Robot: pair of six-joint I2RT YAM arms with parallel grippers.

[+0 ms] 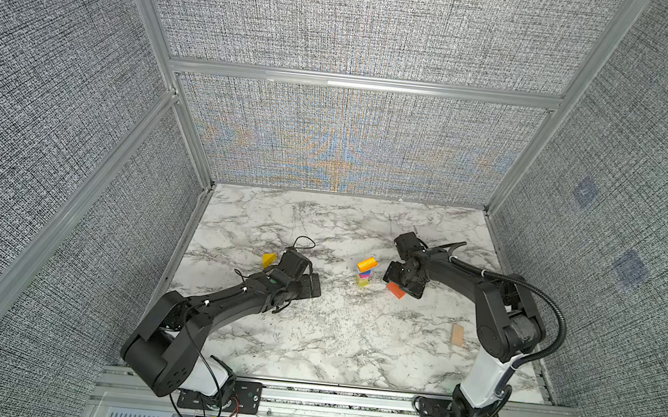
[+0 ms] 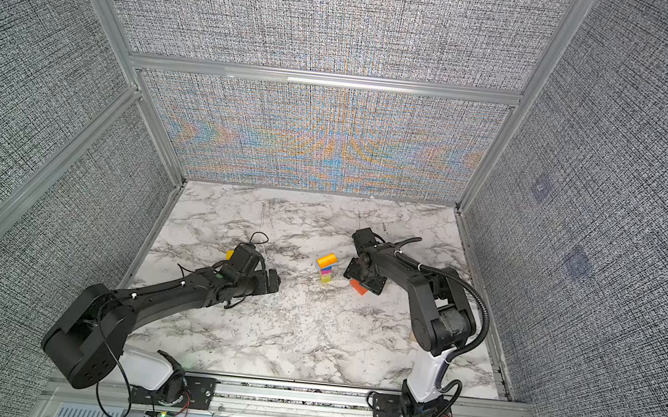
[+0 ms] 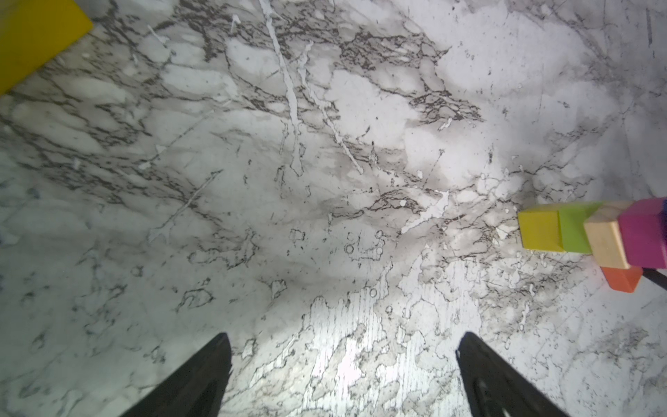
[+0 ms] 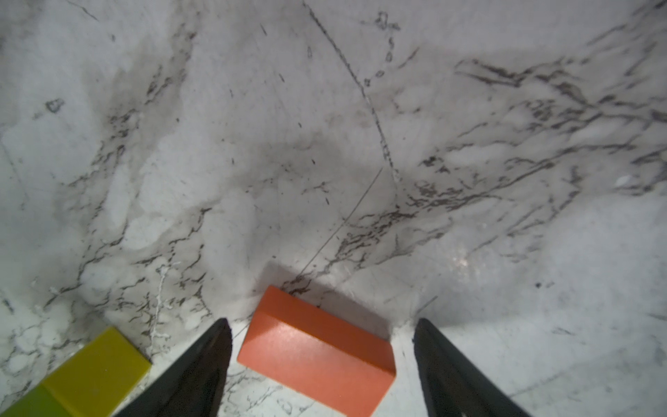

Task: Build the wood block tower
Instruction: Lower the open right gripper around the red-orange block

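Jaws of the right gripper [image 4: 322, 323] stand apart astride the orange slab [image 4: 317, 355], gripping nothing yet. The slab lies flat just beside the tower [image 1: 364, 274], seemingly lined up for a short lift onto it. On the tower's other side the left gripper [image 3: 343, 339] hangs wide open and empty, probably to avoid knocking the stack. The yellow wedge [image 1: 269, 259] lies beyond it.

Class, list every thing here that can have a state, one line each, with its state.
Tower: upright, standing alone.
Orange slab: flat on table, between right jaws, ungripped.
Yellow wedge: loose on table.
Plain plank: flat on table.
Left gripper: open, empty.
Right gripper: open, astride orange slab.
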